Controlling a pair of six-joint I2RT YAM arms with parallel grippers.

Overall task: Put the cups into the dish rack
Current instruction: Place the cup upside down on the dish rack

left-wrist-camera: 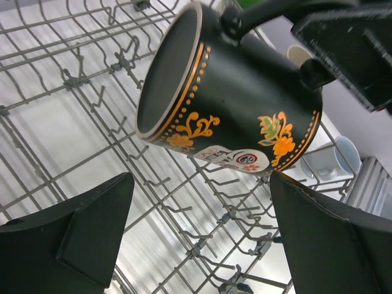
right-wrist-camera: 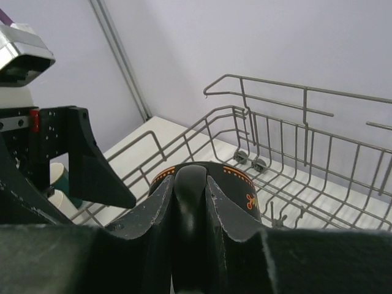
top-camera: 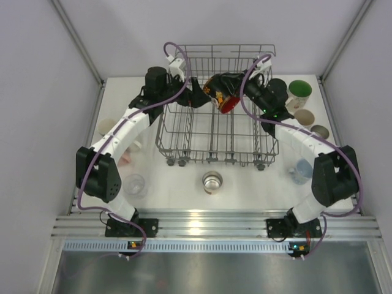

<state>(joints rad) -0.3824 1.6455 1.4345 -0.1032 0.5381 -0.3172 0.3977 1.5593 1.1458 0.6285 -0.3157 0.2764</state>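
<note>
Mug (top-camera: 219, 93) above dish rack (top-camera: 211, 158), lone cup (top-camera: 212, 182) before rack, more cups (top-camera: 304, 116) right of it

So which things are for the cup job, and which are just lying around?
For the job: dish rack, black flowered mug in the right gripper.
Just there: steel cup, green cup, clear cup, table, metal rail.

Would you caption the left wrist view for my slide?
Right gripper holds a black floral mug by its handle above the dish rack.
</note>
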